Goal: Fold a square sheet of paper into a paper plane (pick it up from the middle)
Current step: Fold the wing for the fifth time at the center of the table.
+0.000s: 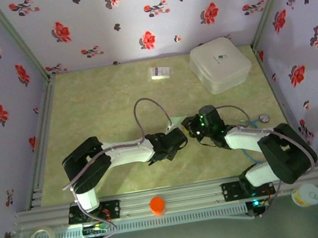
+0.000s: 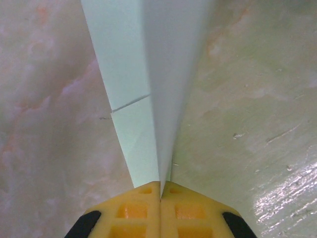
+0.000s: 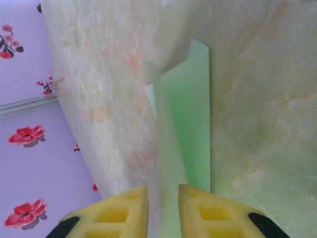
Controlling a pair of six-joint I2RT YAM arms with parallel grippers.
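Left arm (image 1: 125,152) and right arm (image 1: 246,137): white links, black joints, grey cables (image 1: 139,113); green lights (image 1: 204,122) on the right; yellow gridded end effector fingers (image 2: 133,213).

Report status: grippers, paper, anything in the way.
Left gripper shut on folded green paper. Right gripper jaws apart, paper running between them. White box, small card far back, off the work.

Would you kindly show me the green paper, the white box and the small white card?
green paper (image 2: 131,74), left wrist view, left flap.
white box (image 1: 221,65), top view, lid centre.
small white card (image 1: 160,72), top view, its middle.
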